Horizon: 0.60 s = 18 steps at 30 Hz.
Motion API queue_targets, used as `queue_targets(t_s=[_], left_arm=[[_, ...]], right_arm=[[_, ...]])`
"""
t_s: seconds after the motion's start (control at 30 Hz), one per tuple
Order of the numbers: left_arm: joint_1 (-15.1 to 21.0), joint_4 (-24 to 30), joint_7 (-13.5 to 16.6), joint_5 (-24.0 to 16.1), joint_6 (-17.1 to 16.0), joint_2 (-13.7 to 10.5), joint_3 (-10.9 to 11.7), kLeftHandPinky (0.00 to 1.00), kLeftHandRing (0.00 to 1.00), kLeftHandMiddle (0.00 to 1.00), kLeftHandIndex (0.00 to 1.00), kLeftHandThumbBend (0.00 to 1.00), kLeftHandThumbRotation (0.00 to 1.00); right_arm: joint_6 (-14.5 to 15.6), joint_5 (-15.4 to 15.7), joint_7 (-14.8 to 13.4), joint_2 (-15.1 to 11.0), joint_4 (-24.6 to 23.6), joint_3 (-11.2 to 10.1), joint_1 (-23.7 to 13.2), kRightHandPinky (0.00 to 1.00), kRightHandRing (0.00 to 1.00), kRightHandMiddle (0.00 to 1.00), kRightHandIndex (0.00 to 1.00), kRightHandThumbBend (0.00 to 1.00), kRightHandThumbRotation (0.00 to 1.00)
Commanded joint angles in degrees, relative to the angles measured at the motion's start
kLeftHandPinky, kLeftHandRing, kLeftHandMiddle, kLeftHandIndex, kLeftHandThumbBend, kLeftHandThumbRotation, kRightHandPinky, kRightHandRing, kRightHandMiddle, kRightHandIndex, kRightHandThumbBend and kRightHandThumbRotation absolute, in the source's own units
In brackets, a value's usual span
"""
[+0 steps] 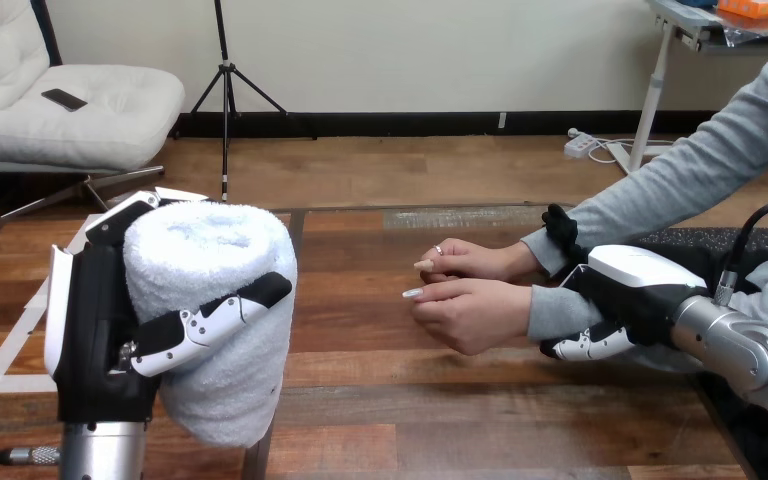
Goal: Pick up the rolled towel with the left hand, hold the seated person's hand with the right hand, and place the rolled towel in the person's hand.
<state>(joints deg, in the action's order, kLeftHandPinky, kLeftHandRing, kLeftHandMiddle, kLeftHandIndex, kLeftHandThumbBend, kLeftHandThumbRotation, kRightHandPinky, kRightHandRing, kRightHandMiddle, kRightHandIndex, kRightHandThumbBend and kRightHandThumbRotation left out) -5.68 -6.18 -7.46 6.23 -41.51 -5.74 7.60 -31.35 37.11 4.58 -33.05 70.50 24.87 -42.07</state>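
Here, our left hand (110, 330) is clenched round the white rolled terry towel (215, 320), thumb across its front, and appears to hold it off the brown wooden surface (380, 400) at nine o'clock of the view. The roll stands nearly upright, its long axis running twelve to six, the top tipped slightly toward eleven. Our right hand (620, 300) sits at three o'clock, its fingers (585, 345) curled under the person's grey-sleeved wrist (560, 310), grasping it. The person's nearer hand (465, 315) lies at three o'clock from the towel, well apart, loosely curled rather than palm-up; a second hand (470, 260) rests just beyond it. We judge the towel must travel toward three o'clock.
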Motion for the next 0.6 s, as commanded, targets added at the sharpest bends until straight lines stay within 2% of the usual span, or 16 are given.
queue_targets(t_s=[0.0, 0.57], left_arm=[[2.8, 1.6, 0.2, 0.2, -1.3, 0.4, -0.3, 0.26, 0.32, 0.39, 0.43, 0.66, 0.0], [2.6, 1.7, 0.1, 0.5, -0.9, 0.5, -0.3, 0.26, 0.31, 0.39, 0.43, 0.66, 0.0]], right_arm=[[-1.6, -0.6, -1.7, 0.8, -1.0, -0.1, -0.2, 0.27, 0.32, 0.38, 0.37, 0.44, 0.38], [-1.7, -1.0, -1.5, 0.9, -0.9, -0.4, -0.1, 0.24, 0.3, 0.36, 0.37, 0.43, 0.38]])
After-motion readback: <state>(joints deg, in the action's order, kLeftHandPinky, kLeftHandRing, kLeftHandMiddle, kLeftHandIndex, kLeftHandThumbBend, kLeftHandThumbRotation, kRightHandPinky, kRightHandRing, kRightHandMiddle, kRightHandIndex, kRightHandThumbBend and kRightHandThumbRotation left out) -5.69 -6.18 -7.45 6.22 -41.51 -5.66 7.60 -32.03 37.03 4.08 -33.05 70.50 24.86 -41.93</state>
